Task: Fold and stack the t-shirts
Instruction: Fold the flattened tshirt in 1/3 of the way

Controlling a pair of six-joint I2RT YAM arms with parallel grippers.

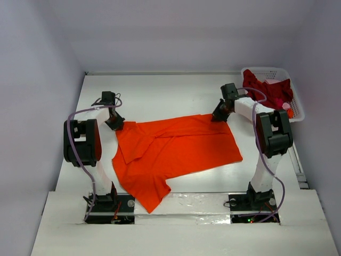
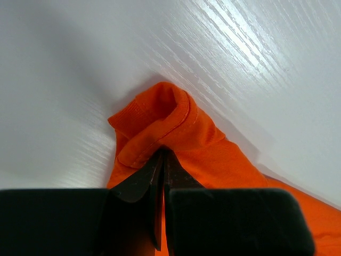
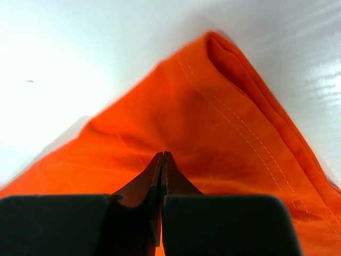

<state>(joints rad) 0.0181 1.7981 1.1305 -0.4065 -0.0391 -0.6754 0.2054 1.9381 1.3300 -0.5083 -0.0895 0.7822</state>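
Observation:
The orange t-shirt lies partly folded across the middle of the table, one end trailing toward the front edge. My left gripper is at its far left corner. In the left wrist view that gripper is shut on a bunched, ribbed fold of the orange t-shirt. My right gripper is at the far right corner. Its wrist view shows the gripper shut on the orange t-shirt just inside a stitched hem corner. The crimson t-shirt lies crumpled in the basket.
A white lattice basket stands at the table's far right, close behind the right arm. The enclosure's walls rise at the left, back and right. A shiny strip runs along the front edge between the arm bases.

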